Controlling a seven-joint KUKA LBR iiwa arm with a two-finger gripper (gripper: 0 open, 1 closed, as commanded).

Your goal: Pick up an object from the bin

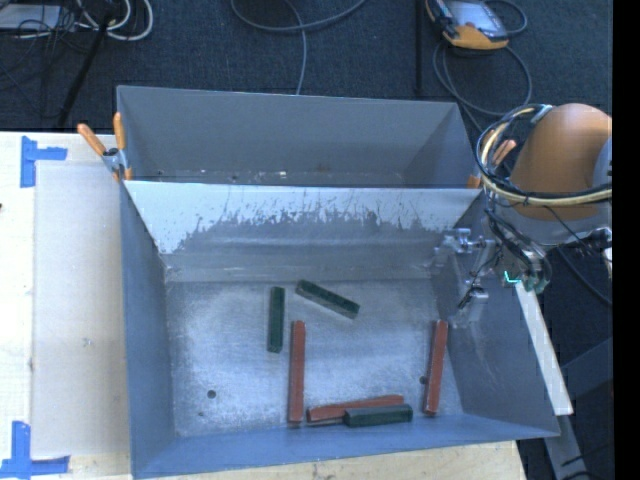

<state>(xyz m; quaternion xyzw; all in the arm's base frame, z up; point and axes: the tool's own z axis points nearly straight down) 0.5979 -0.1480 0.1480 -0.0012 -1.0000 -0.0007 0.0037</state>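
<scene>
Position: I am hanging my pincer [468,286] over the right side of the bin [290,133], close against the sloping right wall [500,368] and near the far right corner of the floor. The orange cover [560,158] on my wrist is sitting out beyond the rim, with cables [500,148] looping round it.

Pincer state: I cannot tell whether it is released or clenched; its metal parts are overlapping from this angle.

Nearest thing: the right red-brown bar [436,366] is lying lengthwise along the foot of the right wall. Its far end is pointing up toward my pincer and sitting just below it in the view. Whether the two are touching, I cannot tell.

Rest of the floor:
- The tilted dark green bar [327,299] is lying mid-floor, slanting down to the right.
- The upright dark green bar [275,320] is lying just left of it, apart from it.
- The long red-brown bar [296,372] is running toward the near wall, beside the upright green one.
- The near red-brown bar [355,407] and the near dark green bar [378,418] are lying side by side along the near wall, between the long bar's near end and the right bar's.
</scene>
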